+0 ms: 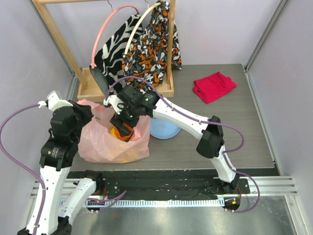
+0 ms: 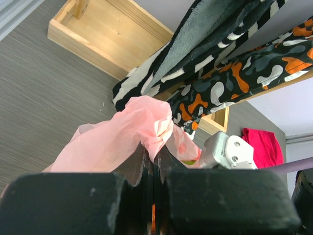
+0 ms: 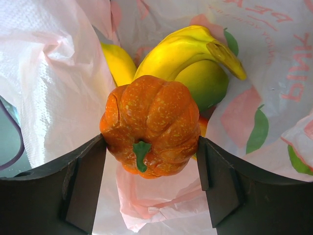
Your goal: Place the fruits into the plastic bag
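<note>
Right gripper [image 3: 151, 171] pinches the pumpkin [image 3: 149, 129] between its pads, low inside the mouth of the plastic bag [image 3: 54, 83]. The pumpkin is ribbed, glossy and green-stemmed. Beneath it lie the bananas [image 3: 183, 49] and the green-yellow fruit [image 3: 208, 83], already bagged. Farther off, the left gripper [image 2: 151, 164], pressed together on the pink crinkled rim, holds the bag up. Step judged: depositing the pumpkin. The next move calls for spreading the jaws, then withdrawing clear of the film.
</note>
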Controlling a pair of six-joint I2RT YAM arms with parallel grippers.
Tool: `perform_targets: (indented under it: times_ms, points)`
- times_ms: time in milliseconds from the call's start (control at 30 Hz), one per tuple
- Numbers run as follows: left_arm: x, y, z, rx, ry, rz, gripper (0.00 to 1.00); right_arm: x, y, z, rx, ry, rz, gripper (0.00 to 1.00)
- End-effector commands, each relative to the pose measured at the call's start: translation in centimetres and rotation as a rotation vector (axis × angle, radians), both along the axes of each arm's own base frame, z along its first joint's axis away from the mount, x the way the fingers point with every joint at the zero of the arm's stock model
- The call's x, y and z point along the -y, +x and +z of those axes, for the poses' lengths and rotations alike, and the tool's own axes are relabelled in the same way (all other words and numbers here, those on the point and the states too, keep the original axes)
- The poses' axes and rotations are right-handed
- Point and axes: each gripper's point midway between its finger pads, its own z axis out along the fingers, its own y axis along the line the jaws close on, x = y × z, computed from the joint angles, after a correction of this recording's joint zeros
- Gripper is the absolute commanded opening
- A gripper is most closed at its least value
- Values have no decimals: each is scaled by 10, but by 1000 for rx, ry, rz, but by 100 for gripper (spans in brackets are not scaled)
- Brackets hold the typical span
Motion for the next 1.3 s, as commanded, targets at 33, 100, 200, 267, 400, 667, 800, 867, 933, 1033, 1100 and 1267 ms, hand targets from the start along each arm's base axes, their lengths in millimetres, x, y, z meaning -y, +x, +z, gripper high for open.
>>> perform_targets:
  times_ms: [33,100,200,267,400,667,800,867,933,1033,1100,1267]
  points:
    - [-3,-1,13,46,-3,14,0,-8,-7,27,22,68,47,68]
    - [-3,0,13,43,-3,13,0,-9,-8,30,25,77,49,74]
    - [-2,0,13,42,-1,9,0,-11,-9,37,32,99,59,78]
    - [-3,0,14,44,-1,10,0,-12,-9,46,45,124,61,79]
    - [-3,-1,15,45,0,13,0,-17,-11,58,50,172,75,88]
    - [-2,-1,13,44,-3,8,0,-18,-8,73,78,205,56,88]
    - [-2,0,12,39,-1,7,0,-16,-1,110,141,302,-9,86]
    - [-2,-1,11,36,-1,6,0,-12,4,145,193,382,-56,82]
    - [-4,-1,11,31,5,12,0,-3,15,169,238,430,-125,81]
    - [-6,-2,10,32,9,24,0,25,36,199,291,478,-239,81]
    - [-8,-3,12,40,16,30,0,49,47,216,322,504,-292,82]
    - [-11,-5,12,45,29,42,0,133,119,172,307,400,-625,81]
